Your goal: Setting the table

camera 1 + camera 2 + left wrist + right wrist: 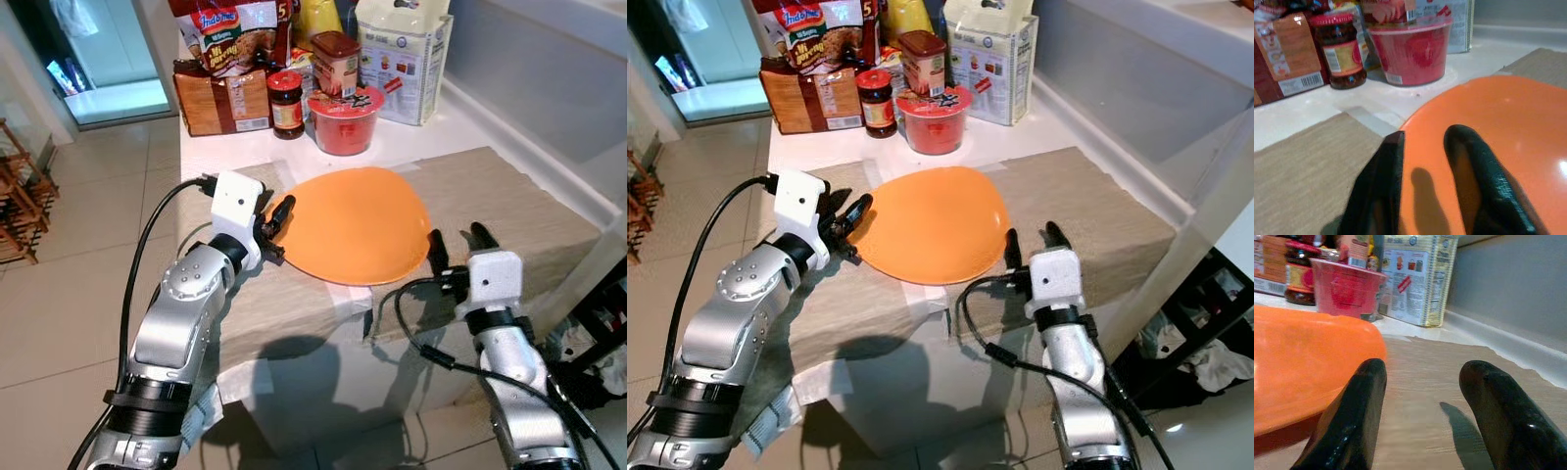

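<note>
Left eye view: white counter (pixel 431 132) under me, a tan placemat (pixel 509 211) spread across it, and the orange plate (pixel 362 225) lying flat on that mat, right between my arms. At the counter's far end, groceries crowd together: a pale box (pixel 404 54), a brown packet (pixel 223 101), a red cup (pixel 343 122) and a dark jar (pixel 286 103). My left gripper (pixel 275 227) sits at the plate's left rim, one finger over the edge and one outside it, not yet closed on the rim. My right gripper (pixel 458 245) rests beside the plate's right edge, fingers spread apart, holding nothing.
</note>
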Controlling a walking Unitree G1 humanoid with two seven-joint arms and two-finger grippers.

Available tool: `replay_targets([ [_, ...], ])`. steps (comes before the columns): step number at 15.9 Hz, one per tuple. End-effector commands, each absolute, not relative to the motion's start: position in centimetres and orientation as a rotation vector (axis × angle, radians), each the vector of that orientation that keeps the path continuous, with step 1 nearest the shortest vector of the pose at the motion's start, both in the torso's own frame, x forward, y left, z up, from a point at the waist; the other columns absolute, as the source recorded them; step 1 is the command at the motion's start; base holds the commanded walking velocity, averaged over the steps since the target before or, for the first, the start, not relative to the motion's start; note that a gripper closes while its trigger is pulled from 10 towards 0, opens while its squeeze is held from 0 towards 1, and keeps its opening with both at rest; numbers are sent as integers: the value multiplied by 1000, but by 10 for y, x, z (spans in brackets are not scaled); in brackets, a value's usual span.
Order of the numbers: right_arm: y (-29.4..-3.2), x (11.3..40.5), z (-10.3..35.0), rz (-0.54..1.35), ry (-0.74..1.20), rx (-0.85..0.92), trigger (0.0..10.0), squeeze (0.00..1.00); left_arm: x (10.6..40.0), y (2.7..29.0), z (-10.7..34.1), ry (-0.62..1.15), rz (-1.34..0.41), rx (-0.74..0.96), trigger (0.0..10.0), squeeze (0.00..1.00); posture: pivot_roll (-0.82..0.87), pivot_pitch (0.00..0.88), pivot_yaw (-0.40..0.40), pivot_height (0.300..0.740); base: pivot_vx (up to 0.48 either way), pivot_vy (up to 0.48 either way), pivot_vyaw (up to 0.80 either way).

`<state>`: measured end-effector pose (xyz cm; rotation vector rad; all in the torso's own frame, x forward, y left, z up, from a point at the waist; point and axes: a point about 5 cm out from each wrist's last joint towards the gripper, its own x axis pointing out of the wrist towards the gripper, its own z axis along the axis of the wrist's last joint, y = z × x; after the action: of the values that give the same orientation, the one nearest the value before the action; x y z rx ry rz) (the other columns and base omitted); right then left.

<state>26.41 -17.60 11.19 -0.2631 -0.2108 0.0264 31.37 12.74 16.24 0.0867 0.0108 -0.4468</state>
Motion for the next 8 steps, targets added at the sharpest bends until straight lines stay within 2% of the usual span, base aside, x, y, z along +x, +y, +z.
replay_targets([
  [1,-178,265,119,18,-227,-254,10000,0,316,129,168,-11,-452,90,0,0,-152,0,101,740,0,0,0],
  [5,-187,268,135,4,-241,-226,10000,0,320,129,166,-11,-459,85,0,0,-168,0,94,740,0,0,0],
  [8,-189,270,136,-11,-179,-176,10000,0,321,129,165,-5,-470,84,0,0,-174,0,97,740,0,0,0],
])
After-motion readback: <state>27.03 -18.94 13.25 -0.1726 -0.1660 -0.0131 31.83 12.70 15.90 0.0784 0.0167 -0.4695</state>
